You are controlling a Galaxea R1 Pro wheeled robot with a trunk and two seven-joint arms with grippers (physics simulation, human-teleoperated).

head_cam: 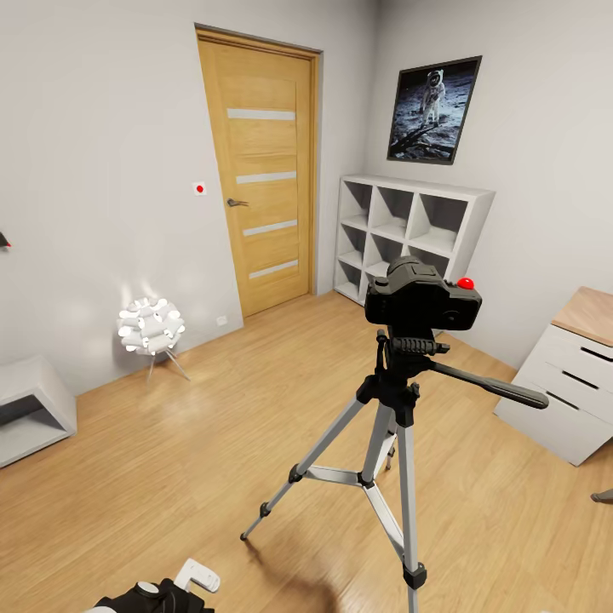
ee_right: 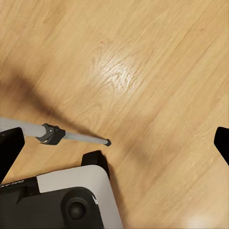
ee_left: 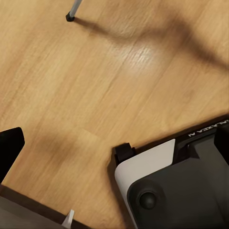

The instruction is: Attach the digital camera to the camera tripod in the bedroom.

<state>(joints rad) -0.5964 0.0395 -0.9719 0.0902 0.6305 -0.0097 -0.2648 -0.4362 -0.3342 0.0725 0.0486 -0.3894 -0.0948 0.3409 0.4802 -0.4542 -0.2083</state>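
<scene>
The digital camera (head_cam: pixel 423 300), a small black body with a red button (head_cam: pixel 465 283) on top, sits on the black head of the camera tripod (head_cam: pixel 398 400) in the middle of the bedroom floor. The tripod's pan handle (head_cam: pixel 489 385) points to the right and its silver legs are spread. My left gripper (ee_left: pixel 114 143) hangs low over the wood floor, open and holding nothing, with a tripod foot (ee_left: pixel 70 16) beyond it. My right gripper (ee_right: pixel 114 143) is also open and holds nothing, its dark fingertips (ee_right: pixel 9 148) wide apart above a tripod leg (ee_right: pixel 52 133).
A wooden door (head_cam: pixel 260 179), a white cube shelf (head_cam: pixel 409 230) and an astronaut poster (head_cam: pixel 434 109) line the far walls. A white dresser (head_cam: pixel 570 383) stands at right, a white ball lamp (head_cam: pixel 151 326) and a grey low table (head_cam: pixel 30 409) at left. My base (ee_left: pixel 181 186) lies under both wrists.
</scene>
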